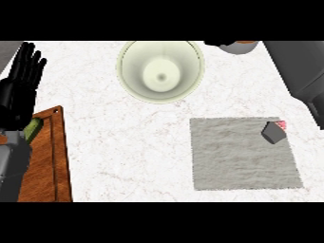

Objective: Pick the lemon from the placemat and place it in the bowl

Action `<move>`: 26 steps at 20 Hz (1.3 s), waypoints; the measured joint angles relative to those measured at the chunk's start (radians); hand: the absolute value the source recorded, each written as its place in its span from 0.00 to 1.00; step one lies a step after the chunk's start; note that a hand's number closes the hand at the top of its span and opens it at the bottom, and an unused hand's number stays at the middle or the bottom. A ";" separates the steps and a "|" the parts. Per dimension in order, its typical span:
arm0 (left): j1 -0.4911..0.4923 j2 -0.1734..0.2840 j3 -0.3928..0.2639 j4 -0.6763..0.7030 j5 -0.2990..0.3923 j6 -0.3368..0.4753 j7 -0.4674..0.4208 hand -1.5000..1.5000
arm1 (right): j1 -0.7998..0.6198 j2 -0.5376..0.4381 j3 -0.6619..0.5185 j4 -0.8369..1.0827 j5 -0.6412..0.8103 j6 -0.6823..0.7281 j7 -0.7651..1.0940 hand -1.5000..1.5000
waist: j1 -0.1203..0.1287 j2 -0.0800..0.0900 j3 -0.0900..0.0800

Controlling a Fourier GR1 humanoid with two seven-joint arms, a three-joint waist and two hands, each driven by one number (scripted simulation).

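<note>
A pale cream bowl (161,71) stands at the back middle of the counter, and nothing shows inside it. The grey placemat (242,154) lies to the front right; no lemon is on it. My right forearm runs up the right side, and the right hand (223,43) sits at the view's top edge, just right of the bowl's rim. The hand is mostly cut off there. What it holds is out of view; the small orange sliver beside it is part of a grey dish at the back. My left hand (15,90) rests open at the left edge, fingers up.
A small grey block (273,132) with a red-patterned side lies on the placemat's far right corner. A wooden cutting board (46,156) lies at the front left, with a green item (33,129) on it half hidden by my left arm.
</note>
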 measured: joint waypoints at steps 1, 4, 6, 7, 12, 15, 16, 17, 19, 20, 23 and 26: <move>0.006 0.000 0.000 -0.005 -0.001 0.000 -0.001 0.50 | -0.002 0.013 0.008 0.007 0.003 -0.004 -0.002 1.00 | -0.003 -0.001 0.000; 0.015 0.005 0.009 -0.008 0.002 -0.003 -0.005 0.50 | 0.013 0.066 0.033 0.029 0.020 -0.043 -0.008 1.00 | -0.011 -0.002 0.000; 0.027 0.005 0.011 -0.012 0.002 -0.006 -0.011 0.50 | 0.018 0.107 0.046 0.044 0.035 -0.082 0.002 1.00 | -0.014 -0.003 0.000; 0.030 0.004 0.009 -0.019 0.002 -0.006 -0.007 0.50 | 0.025 0.120 0.055 0.052 0.046 -0.104 0.001 1.00 | -0.013 -0.002 0.000; 0.023 0.004 0.014 -0.015 -0.001 -0.001 -0.001 0.50 | 0.059 0.191 0.060 0.113 0.064 -0.161 0.061 0.00 | -0.020 -0.001 0.000; 0.013 0.003 0.016 -0.007 -0.001 -0.002 -0.004 0.50 | 0.077 0.220 0.044 0.152 0.053 -0.155 0.091 0.00 | -0.017 0.002 0.000; 0.013 0.007 0.019 -0.007 0.005 -0.008 0.000 0.50 | 0.083 0.222 0.036 0.163 0.046 -0.145 0.089 0.00 | -0.014 0.003 0.000; 0.013 0.007 0.020 -0.007 0.005 -0.008 0.000 0.50 | 0.085 0.231 0.022 0.172 0.032 -0.134 0.092 0.00 | -0.013 0.004 0.000; 0.010 0.007 0.021 -0.006 0.009 -0.012 -0.001 0.50 | 0.097 0.246 -0.012 0.187 0.000 -0.115 0.093 0.00 | -0.010 0.006 0.000; 0.008 0.007 0.020 -0.008 0.007 -0.010 0.000 0.50 | 0.100 0.252 -0.031 0.192 -0.019 -0.105 0.093 0.00 | -0.009 0.006 0.000; 0.010 0.011 0.022 -0.013 0.008 -0.016 -0.002 0.50 | 0.112 0.256 -0.097 0.190 -0.084 -0.110 0.083 0.00 | -0.004 0.008 0.001; 0.007 0.011 0.019 -0.022 0.012 -0.019 0.008 0.50 | 0.110 0.234 -0.168 0.182 -0.152 -0.122 0.085 0.00 | 0.000 0.010 0.001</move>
